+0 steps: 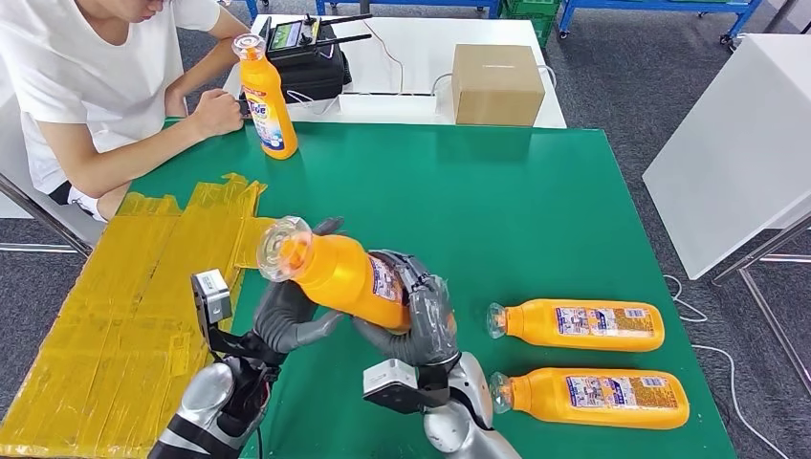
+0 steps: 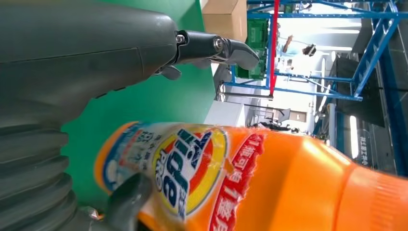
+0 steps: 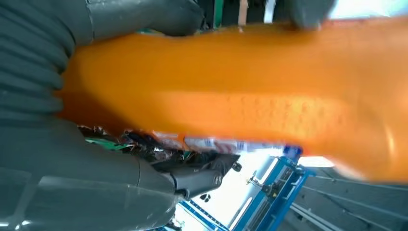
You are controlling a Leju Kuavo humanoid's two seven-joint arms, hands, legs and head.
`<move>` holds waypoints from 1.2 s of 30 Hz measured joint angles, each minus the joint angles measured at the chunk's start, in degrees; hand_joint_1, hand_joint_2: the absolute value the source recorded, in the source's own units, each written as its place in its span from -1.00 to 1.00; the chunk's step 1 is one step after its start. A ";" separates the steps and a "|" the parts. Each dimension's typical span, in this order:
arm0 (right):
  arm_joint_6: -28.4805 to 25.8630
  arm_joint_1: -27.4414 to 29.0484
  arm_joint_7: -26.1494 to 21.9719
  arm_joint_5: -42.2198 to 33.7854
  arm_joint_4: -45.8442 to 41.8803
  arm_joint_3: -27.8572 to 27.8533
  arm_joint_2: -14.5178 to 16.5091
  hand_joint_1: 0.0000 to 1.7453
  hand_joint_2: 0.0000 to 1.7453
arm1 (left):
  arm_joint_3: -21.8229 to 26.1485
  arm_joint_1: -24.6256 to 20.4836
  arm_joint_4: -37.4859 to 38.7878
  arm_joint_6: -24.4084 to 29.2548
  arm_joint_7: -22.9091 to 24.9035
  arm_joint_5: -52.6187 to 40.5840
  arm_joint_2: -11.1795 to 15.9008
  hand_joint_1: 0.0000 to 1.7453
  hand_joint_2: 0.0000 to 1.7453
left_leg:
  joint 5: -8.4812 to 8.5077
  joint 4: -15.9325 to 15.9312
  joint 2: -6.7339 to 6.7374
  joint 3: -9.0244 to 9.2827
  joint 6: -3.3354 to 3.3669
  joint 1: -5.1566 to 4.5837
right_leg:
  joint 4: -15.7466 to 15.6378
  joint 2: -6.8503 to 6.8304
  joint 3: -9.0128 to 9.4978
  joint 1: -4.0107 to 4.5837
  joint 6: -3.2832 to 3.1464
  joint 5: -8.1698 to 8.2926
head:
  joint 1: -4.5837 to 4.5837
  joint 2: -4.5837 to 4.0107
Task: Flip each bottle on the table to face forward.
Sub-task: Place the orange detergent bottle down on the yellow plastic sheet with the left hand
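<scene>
Above desk, left of two lying bottles | right hand grips tilted orange bottle body, left hand cups neck | keep right hand snug, rotate slowly until printed front label faces forward

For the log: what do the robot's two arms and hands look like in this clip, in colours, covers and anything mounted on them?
Both arms are shiny silver with rounded shells. The left hand and right hand are grey, with thick grey thumbs and darker fingers; the wrist views show a grey ribbed cover behind each. A small boxy silver camera unit sits at each wrist, on a black bracket on the left one.
</scene>
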 joint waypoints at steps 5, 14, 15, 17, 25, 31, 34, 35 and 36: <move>1.37 -2.57 2.82 1.26 4.28 3.55 0.00 0.82 1.00 | 0.04 -0.13 0.68 0.60 -0.15 0.27 0.07 -1.00 1.00 | 0.00 0.00 0.05 0.00 0.00 0.01 | 0.00 0.02 -0.02 0.00 0.00 0.00 | -0.01 0.00; 4.45 -6.75 6.98 3.39 11.36 7.43 0.15 0.84 1.00 | 0.54 -0.12 1.10 0.72 -0.33 0.32 0.42 -1.00 1.00 | 0.00 0.01 0.06 -0.02 0.00 0.00 | 0.00 0.03 -0.06 -0.01 0.00 0.00 | 0.00 0.00; 4.62 -7.10 7.20 3.60 11.81 7.63 0.17 0.86 1.00 | 0.69 -0.09 1.15 0.72 -0.34 0.31 0.46 -1.00 1.00 | 0.00 0.01 0.06 -0.03 0.00 0.00 | 0.00 0.04 -0.06 -0.01 0.00 0.00 | 0.01 0.00; 5.10 -7.76 7.54 4.08 12.56 7.92 0.23 0.88 1.00 | 0.96 -0.05 1.20 0.72 -0.43 0.30 0.51 -1.00 1.00 | 0.00 0.01 0.07 -0.03 0.00 0.00 | 0.00 0.04 -0.07 -0.01 0.00 0.00 | 0.01 0.00; 6.81 -9.89 8.95 5.67 14.48 8.77 0.65 0.91 1.00 | 2.18 0.69 1.06 2.78 -1.64 1.92 0.15 1.00 1.00 | 0.00 0.01 0.09 -0.03 0.00 0.01 | 0.00 0.06 -0.10 0.00 0.00 0.00 | 0.00 0.00; 6.81 -10.51 9.22 6.07 15.18 8.91 1.02 0.94 1.00 | 2.82 1.26 0.51 5.22 -1.92 3.46 -0.97 1.00 1.00 | 0.00 0.01 0.09 -0.04 0.00 0.00 | 0.00 0.06 -0.11 -0.01 0.00 0.00 | 0.00 0.00; 6.81 -10.56 9.23 6.08 15.31 8.93 1.10 0.98 1.00 | 3.07 1.33 0.49 5.39 -1.93 3.61 -1.16 1.00 1.00 | 0.00 0.01 0.09 -0.04 0.00 0.00 | 0.00 0.06 -0.12 -0.01 0.00 0.00 | 0.00 0.00; 6.81 -10.55 9.23 6.08 15.31 8.94 1.12 0.98 1.00 | 3.14 1.34 0.49 5.44 -1.97 3.67 -1.23 1.00 1.00 | 0.00 0.01 0.09 -0.04 0.00 0.00 | 0.00 0.06 -0.12 -0.01 0.00 0.00 | -0.01 0.00; 6.82 -10.55 9.22 6.00 15.31 8.94 1.13 0.98 1.00 | 3.20 1.35 0.49 5.59 -2.03 3.72 -1.32 1.00 1.00 | 0.00 0.01 0.09 -0.04 0.00 0.01 | 0.00 0.06 -0.12 0.00 0.00 0.00 | 0.00 0.00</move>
